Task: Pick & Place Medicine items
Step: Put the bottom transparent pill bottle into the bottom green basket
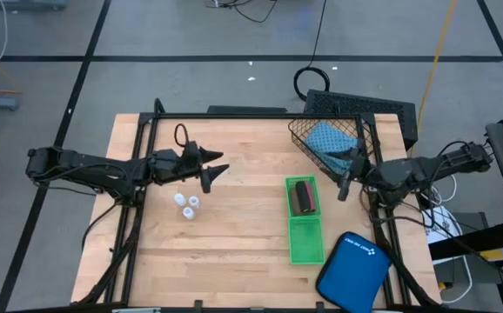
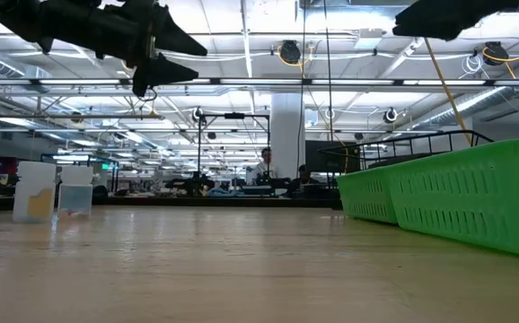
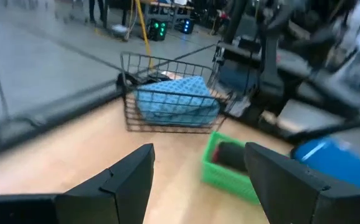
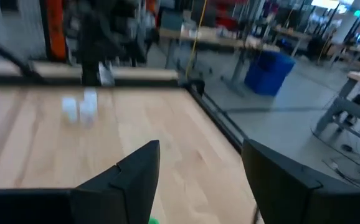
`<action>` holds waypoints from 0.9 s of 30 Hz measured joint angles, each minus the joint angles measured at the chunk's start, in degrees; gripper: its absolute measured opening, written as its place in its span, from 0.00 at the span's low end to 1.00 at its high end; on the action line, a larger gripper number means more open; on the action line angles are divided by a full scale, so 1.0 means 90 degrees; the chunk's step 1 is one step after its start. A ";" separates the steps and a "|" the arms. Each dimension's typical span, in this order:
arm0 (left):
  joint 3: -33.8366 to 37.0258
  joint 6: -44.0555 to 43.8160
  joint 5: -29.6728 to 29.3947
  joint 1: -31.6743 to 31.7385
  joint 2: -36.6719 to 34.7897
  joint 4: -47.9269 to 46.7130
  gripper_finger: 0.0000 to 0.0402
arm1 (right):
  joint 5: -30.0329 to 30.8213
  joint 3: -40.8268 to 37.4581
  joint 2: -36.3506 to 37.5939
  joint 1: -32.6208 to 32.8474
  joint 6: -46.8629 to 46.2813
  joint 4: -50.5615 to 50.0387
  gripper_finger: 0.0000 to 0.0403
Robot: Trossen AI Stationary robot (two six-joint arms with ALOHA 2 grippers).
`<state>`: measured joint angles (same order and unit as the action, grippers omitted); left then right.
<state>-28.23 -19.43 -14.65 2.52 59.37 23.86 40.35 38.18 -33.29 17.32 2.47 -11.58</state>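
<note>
Now the left gripper (image 1: 219, 171), jaws apart and empty, hovers just beyond the bottles (image 1: 187, 204): drop squarely over one. Right gripper (image 1: 345, 184), also apart, waits beside the basket (image 1: 297, 130) holding the pouch (image 1: 331, 139).

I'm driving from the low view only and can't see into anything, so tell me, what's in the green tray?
Observer: Dark rolls lie in the green tray, at the end nearer the wire basket. I cannot count them.
Operator: Where's the teal pouch?
Observer: The teal pouch is inside the wire basket, at the table's right side.
Operator: Are the hands carrying anything?
Observer: No. The left hand is open and empty near the white bottles; the right hand is open and empty beside the basket.
</note>
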 joint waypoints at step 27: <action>-0.2419 -0.5534 -0.1359 -0.1748 0.0147 -0.9870 0.63 | -0.0852 -0.1431 0.2355 0.0000 0.0963 0.1819 0.54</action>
<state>-50.00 -69.24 -26.89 -13.21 60.69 -64.97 32.68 25.30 -12.09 17.32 11.13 4.79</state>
